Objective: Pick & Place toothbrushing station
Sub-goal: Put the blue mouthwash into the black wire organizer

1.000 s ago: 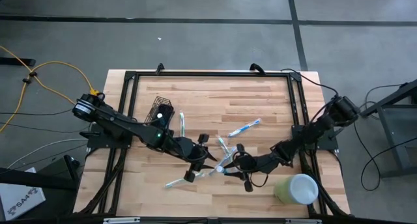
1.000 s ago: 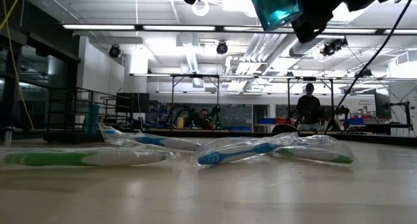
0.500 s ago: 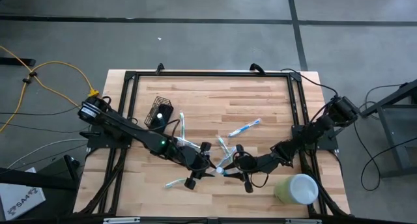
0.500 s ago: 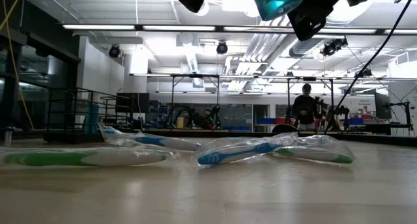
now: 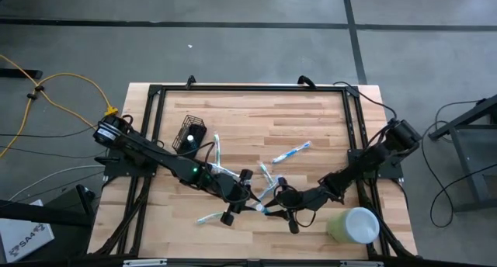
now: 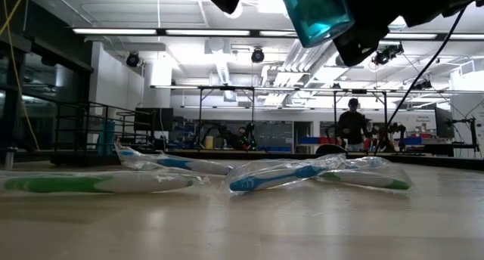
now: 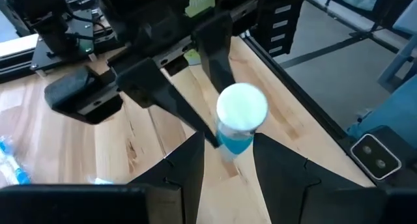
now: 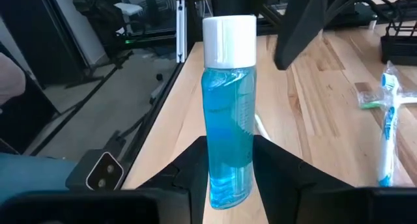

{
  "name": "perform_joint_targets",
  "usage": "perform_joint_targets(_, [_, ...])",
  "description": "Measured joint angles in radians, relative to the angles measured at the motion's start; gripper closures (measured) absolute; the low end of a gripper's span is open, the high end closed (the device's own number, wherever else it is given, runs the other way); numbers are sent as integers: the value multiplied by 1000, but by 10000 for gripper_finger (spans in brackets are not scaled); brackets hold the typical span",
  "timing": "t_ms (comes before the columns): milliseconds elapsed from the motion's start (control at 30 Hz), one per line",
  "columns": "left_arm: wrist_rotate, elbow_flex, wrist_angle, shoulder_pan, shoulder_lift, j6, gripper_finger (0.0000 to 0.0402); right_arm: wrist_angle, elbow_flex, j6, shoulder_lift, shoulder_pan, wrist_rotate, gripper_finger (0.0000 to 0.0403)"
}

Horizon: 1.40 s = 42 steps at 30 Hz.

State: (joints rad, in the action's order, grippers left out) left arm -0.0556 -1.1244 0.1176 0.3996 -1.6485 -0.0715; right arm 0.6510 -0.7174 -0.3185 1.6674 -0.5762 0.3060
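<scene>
The right claw (image 5: 266, 210) is clamped on a bottle (image 8: 228, 107) of blue liquid with a white cap (image 8: 229, 40), its two dark fingers (image 8: 186, 168) pressed to the bottle's lower sides, bottle held off the table (image 5: 311, 119); seen from table height, the bottle (image 6: 314, 14) hangs above the wrapped brushes; the left claw (image 5: 242, 199) is just beside the right one, its fingers (image 7: 189, 168) apart on either side of the bottle's capped end (image 7: 241, 107), not closed on it; the mesh cup (image 5: 191, 135) stands well off from both claws, toward the far left of the table, near the left arm; a wrapped brush (image 5: 293, 152) lies beyond the right claw, another (image 5: 217, 147) lies between the left claw and the mesh cup; the green cup (image 5: 353, 225) sits near the right claw, by the table's near right corner.
</scene>
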Motion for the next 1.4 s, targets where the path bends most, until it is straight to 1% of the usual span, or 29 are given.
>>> perform_joint_targets(67, [20, 0, 1, 0, 0, 8, 275, 10, 0, 3, 8, 1, 0, 298])
perform_joint_targets(233, [27, 0, 4, 0, 0, 8, 275, 23, 0, 9, 9, 6, 0, 298])
perform_joint_targets(367, [51, 0, 13, -1, 0, 9, 275, 27, 0, 9, 9, 12, -5, 298])
perform_joint_targets(600, [55, 0, 17, -1, 0, 8, 275, 50, 0, 28, 9, 16, -5, 298])
perform_joint_targets(867, [87, 0, 76, -10, -49, 9, 275, 58, 0, 35, 9, 22, -9, 298])
perform_joint_targets(1000, [99, 0, 86, -22, -50, 16, 275, 67, 0, 35, 9, 23, 1, 298])
perform_joint_targets(1167, [147, 0, 131, -28, -50, 15, 275, 73, 0, 36, 8, 23, -2, 298])
perform_joint_targets(1400, [155, 0, 134, -36, -50, 16, 275, 64, 0, 47, 8, 23, 1, 298])
